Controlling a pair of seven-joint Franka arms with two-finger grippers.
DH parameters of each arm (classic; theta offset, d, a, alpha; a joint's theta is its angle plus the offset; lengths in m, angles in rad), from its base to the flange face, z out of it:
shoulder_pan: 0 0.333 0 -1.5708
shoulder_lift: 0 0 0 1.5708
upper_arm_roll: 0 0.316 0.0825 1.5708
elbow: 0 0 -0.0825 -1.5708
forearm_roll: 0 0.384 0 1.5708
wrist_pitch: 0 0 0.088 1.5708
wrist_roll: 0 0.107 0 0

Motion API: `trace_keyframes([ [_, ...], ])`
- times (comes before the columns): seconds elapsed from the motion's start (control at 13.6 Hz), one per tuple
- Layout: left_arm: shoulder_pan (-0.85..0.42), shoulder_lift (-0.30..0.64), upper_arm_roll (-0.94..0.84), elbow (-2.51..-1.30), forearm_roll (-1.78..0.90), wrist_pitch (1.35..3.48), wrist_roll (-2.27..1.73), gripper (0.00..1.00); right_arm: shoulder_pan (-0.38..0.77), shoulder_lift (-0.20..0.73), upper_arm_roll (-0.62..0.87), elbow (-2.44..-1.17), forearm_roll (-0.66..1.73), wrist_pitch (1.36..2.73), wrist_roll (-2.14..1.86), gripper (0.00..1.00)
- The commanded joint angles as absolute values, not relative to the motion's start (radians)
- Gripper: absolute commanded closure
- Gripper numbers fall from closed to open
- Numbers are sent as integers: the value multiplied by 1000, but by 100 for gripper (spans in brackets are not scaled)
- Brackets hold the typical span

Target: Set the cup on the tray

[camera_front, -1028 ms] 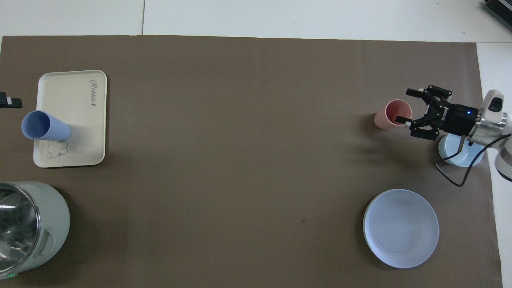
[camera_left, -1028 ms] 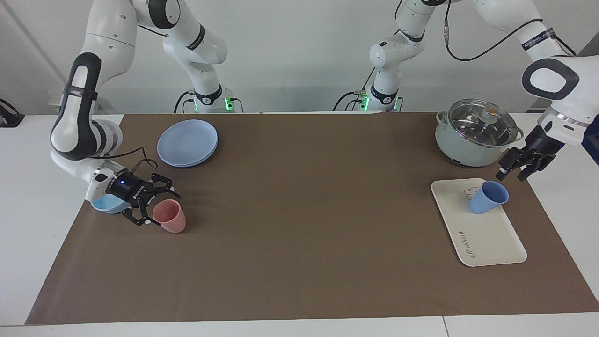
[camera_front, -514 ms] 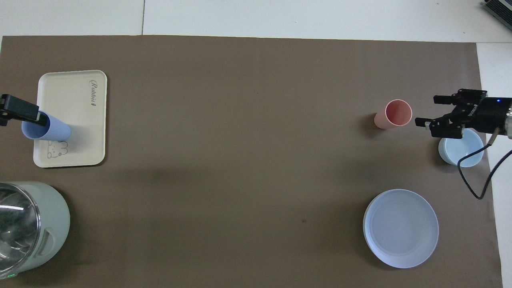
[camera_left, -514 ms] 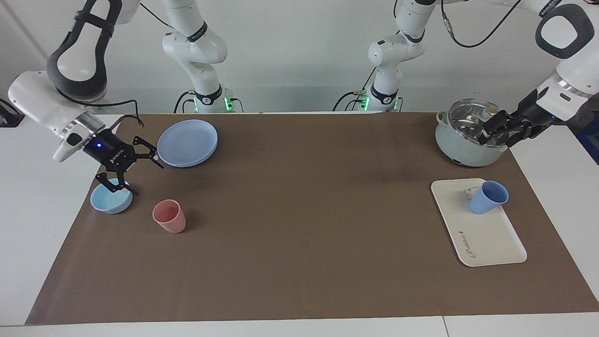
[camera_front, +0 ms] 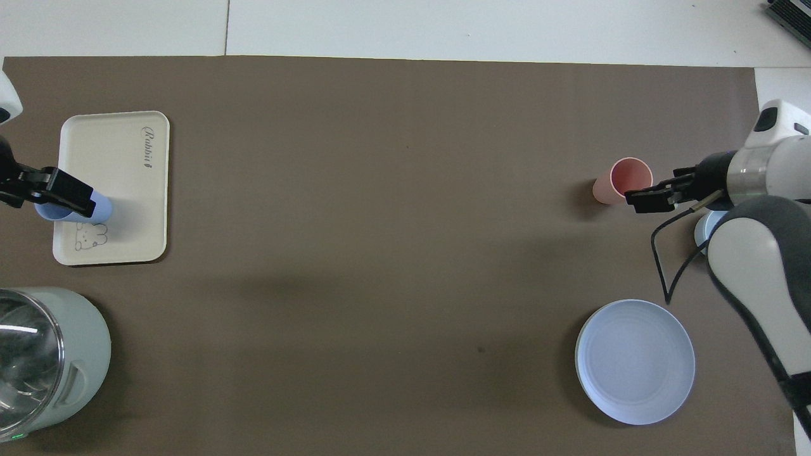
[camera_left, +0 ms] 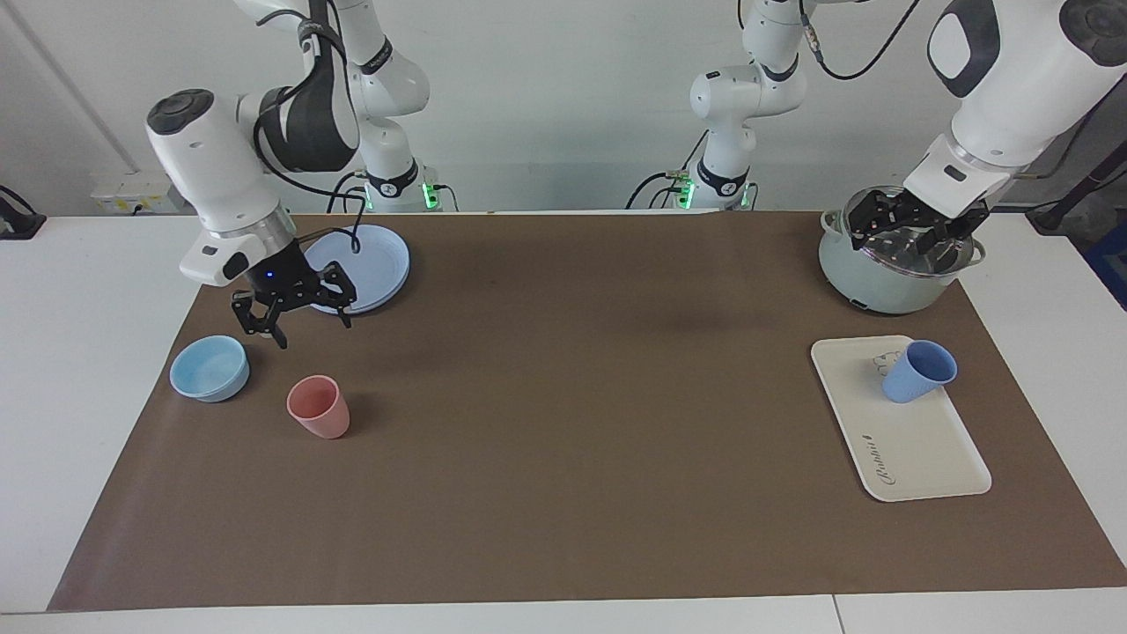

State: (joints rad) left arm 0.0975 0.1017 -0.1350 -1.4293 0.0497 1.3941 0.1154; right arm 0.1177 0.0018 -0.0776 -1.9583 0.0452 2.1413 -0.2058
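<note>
The blue cup [camera_left: 918, 371] stands on the cream tray [camera_left: 916, 440], on the end nearer the robots by the bear drawing. In the overhead view the cup [camera_front: 95, 208] is partly covered by my raised left gripper [camera_front: 63, 190] and stands on the tray [camera_front: 120, 190]. My left gripper [camera_left: 911, 233] is open and empty, up in the air over the cup. My right gripper [camera_left: 295, 310] is open and empty, up over the mat beside the pink tumbler. It also shows in the overhead view [camera_front: 656, 190].
A pink tumbler [camera_left: 319, 407] and a light-blue bowl [camera_left: 209, 368] stand toward the right arm's end. A round blue plate [camera_left: 361, 269] lies nearer the robots than both. A pale green pot with a glass lid [camera_left: 889, 264] stands nearer the robots than the tray.
Both grippers rose and drew back toward the robots. The right one stayed at the pink tumbler's side. The left one went from beside the tray to over the cup. The cup stayed on the tray.
</note>
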Motion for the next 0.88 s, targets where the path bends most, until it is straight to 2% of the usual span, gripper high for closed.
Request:
trace_keyframes([
  [0.0, 92, 43, -133, -1498, 68, 1396, 43, 2, 147, -47, -75, -1935, -34, 2051, 35, 0],
  [0.29, 92, 41, -137, -1519, 54, 1521, 41, 0, 130, -60, -92, -1722, -18, 1723, 75, 0],
  [0.44, 92, 44, -137, -1517, 42, 1554, 28, 0, 129, -87, -95, -1648, -18, 1596, 75, 0],
  [0.59, 101, 45, -137, -1517, 5, 1554, 6, 0, 100, -72, -92, -1530, -20, 1469, 74, 0],
  [0.81, 103, 43, -135, -1516, -2, 1554, 9, 0, 97, -43, -94, -1523, -29, 1434, 61, 0],
])
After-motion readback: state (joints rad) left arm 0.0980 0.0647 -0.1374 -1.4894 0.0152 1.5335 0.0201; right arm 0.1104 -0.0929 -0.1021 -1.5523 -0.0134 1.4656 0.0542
